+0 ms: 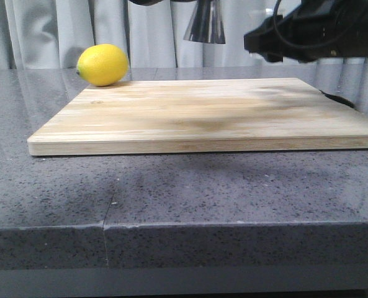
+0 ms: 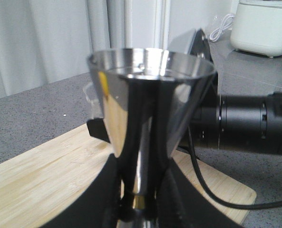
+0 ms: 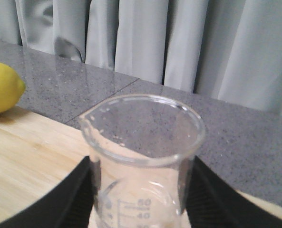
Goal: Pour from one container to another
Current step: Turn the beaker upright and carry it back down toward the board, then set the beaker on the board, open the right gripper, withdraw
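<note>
Both vessels aloft: left tool [image 2: 138, 209] clamped on shiny steel hourglass jigger [image 2: 148, 109], right tool [image 3: 141, 199] gripping clear glass beaker [image 3: 143, 156]. Spill risk onto wooden board [image 1: 208, 115] if spout misaligned; yellow lemon [image 1: 102, 64] at ten o'clock.

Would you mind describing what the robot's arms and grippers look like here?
Both are matte black. The right arm is a chunky block with a thin black cable looping off it; the left wrist view shows its round barrel-shaped body. The left gripper's fingers and the right gripper's fingers taper to narrow tips.
</note>
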Available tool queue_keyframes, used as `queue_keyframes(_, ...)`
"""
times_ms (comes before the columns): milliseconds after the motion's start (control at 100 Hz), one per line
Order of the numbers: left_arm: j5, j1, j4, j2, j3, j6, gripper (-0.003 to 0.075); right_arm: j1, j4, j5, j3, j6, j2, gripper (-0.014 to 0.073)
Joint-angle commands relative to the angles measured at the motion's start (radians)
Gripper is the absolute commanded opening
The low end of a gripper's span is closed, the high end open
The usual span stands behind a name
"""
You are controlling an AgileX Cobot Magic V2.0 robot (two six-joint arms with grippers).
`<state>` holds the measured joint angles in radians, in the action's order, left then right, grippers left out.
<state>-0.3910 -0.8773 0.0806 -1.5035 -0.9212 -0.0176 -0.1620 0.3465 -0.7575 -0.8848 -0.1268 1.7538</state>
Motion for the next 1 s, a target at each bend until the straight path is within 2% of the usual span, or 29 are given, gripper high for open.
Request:
queue_keyframes(0,-0.096,0.012,-0.004,0.044,-0.024,-0.001,-0.0013,0.008,-0.036,-0.120,0.003,-0.001,-0.023,0.0253)
queue_keyframes(290,-0.096,0.028,-0.004,0.044,-0.024,-0.001,-0.0013,0.008,-0.045,-0.188,0.087,-0.001,-0.002,0.0253)
queue_keyframes(990,-0.098,0.036,-0.004,0.044,-0.018,-0.001,-0.0013,0.006,-0.045,-0.245,0.106,-0.001,0.046,0.0258)
